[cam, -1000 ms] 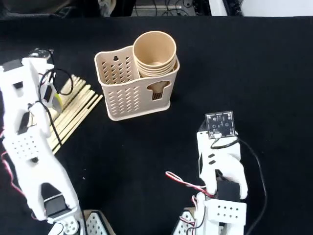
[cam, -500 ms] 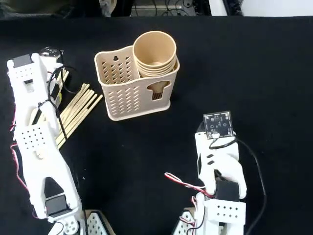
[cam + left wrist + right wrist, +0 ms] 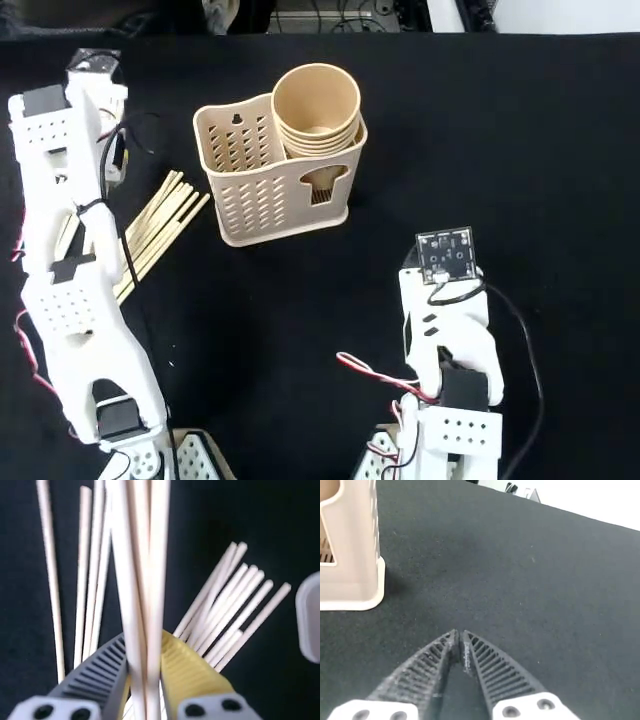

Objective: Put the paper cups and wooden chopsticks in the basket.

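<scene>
Change first: over the last sec the L arm (image 3: 62, 250) has come up off the chopstick pile and stretched toward the far-left corner. Its head was low over the sticks and now sits past the pile's far end. L jaws are clenched on a small bundle of wooden chopsticks (image 3: 144, 555), 2 or 3, can't count for sure, running straight out from betw them. The loose chopsticks (image 3: 158, 222) lie fanned on the counter (image 3: 520, 150) just left of the basket (image 3: 262, 195), not touching it. R arm (image 3: 450, 340) hasn't shifted: parked near-right, R jaws pressed together on nothing, tips meeting above bare cloth, w/ the basket's corner off to its far left.

Meaning for the task: pick looks done and the carry is underway. I'd judge the next move is a swing right over the basket's left compartment, which looks free, then a drop. The paper cups (image 3: 316, 105) are already nested in a stack in the right compartment, so that half looks finished. Most sticks are on the counter yet, so prob several more trips.

Surface: matte black cloth over the whole counter.

Room: past the far edge there's dark gear and cables (image 3: 330, 15), plus a white panel (image 3: 560, 15) at far right.
</scene>
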### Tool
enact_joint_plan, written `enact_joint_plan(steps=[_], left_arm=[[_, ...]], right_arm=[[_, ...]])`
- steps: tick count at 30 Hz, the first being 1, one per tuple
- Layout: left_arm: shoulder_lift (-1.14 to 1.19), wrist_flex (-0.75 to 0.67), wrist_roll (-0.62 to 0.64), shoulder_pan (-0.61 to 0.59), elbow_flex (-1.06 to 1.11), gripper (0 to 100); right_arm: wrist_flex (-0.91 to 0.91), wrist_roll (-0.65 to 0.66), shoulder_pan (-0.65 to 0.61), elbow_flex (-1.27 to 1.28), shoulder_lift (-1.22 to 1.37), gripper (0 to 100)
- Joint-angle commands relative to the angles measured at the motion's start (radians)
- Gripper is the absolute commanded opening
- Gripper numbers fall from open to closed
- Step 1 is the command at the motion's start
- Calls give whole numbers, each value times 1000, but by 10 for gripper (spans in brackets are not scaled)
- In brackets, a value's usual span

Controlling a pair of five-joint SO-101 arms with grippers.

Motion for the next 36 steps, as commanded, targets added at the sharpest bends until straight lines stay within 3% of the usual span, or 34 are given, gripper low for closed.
enact_joint_plan(steps=[1,10,16,20,29,36], left_arm=[[-138,-104,94,13,81,29],[-517,-404,198,41,512,29],[-898,-776,272,71,938,28],[-1034,-965,354,62,1098,28],[-1200,-977,384,77,1118,28],[-1407,-984,384,160,1119,28]], right_arm=[[-21,0,-8,-5,-4,12],[-21,0,-8,-5,-5,12],[-21,0,-8,-5,-5,12],[-21,0,-8,-5,-5,12],[-21,0,-8,-5,-4,12],[-21,0,-11,-5,-4,12]])
